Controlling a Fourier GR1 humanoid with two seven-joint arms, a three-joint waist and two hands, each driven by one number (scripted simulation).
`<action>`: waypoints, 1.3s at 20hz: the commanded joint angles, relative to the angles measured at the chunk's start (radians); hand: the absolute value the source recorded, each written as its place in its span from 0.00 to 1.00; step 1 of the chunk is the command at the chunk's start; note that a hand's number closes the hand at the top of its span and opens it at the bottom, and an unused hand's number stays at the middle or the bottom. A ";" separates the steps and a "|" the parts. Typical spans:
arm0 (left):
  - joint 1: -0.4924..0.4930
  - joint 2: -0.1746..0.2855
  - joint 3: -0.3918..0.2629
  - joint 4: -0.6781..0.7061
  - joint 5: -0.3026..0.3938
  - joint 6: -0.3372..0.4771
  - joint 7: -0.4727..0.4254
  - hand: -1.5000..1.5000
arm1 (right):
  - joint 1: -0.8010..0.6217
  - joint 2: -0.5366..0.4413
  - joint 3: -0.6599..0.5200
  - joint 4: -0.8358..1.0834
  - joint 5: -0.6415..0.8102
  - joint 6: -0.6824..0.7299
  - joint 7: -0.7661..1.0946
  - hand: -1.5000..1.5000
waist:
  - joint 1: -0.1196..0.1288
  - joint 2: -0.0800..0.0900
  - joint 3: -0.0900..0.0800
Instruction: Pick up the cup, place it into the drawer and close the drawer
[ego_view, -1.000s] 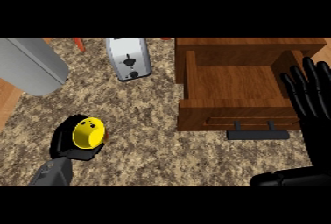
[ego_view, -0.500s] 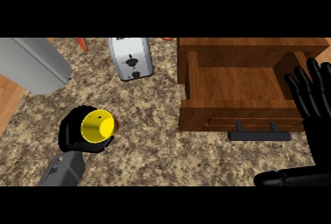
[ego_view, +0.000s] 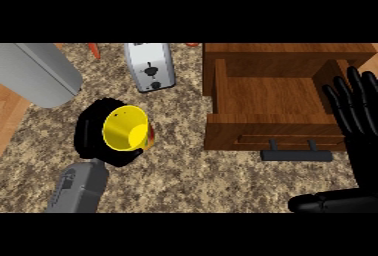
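I count one yellow cup (ego_view: 127, 131), one open drawer (ego_view: 269, 97) and one toaster (ego_view: 150, 66). My left hand (ego_view: 92, 131) is curled round the cup at 9 o'clock above the tabletop (ego_view: 207, 180), well apart from the drawer. The cup's mouth faces up at me, its long axis tipped toward 3 o'clock. My right hand (ego_view: 358, 130) rests at 3 o'clock, fingers straight and spread.

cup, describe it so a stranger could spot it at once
On the speckled counter, look left of the open wooden drawer and below the silver toaster. There the black left hand curls round the cup. It is the only bright yellow thing.
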 joint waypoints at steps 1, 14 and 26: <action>-0.092 -0.006 -0.008 -0.104 0.036 0.056 0.163 1.00 | -0.011 -0.031 -0.057 -0.001 -0.067 0.028 0.009 0.00 | -0.009 0.003 0.000; -0.340 -0.025 -0.114 -0.200 -0.008 0.327 0.409 1.00 | 0.039 0.023 0.006 0.049 0.015 0.025 -0.090 0.00 | -0.013 0.004 -0.001; -0.600 -0.026 -0.178 0.043 -0.021 0.448 0.444 1.00 | -0.020 -0.014 -0.041 0.085 -0.002 0.036 -0.079 0.00 | -0.015 0.006 -0.001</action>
